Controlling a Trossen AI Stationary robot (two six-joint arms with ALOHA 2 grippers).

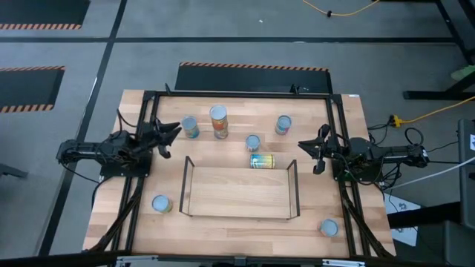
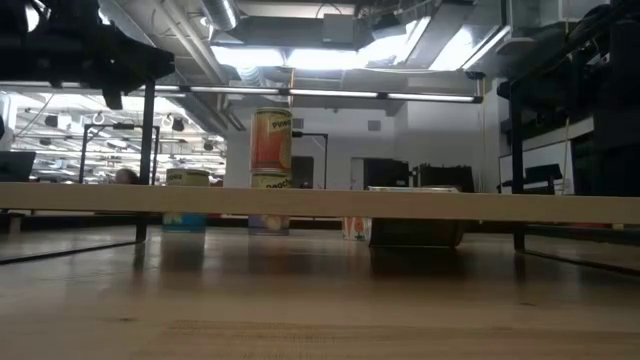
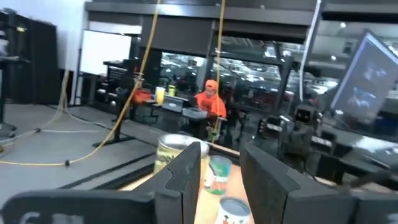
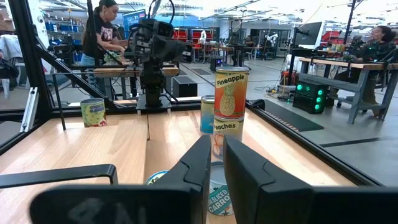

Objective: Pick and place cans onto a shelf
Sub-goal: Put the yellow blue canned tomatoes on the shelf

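My right gripper (image 1: 315,154) hangs at the table's right edge, fingers slightly apart and holding nothing. My left gripper (image 1: 165,139) sits at the left edge, likewise parted and empty. The shelf (image 1: 237,191) between them carries no cans yet. Near the right gripper is a tipped can (image 1: 261,161), touching the shelf's back edge, its long axis running across the table toward that gripper. Further back stand an upright can (image 1: 253,142) and the two-high stack (image 1: 218,122). I judge the right arm better placed for the tipped one.
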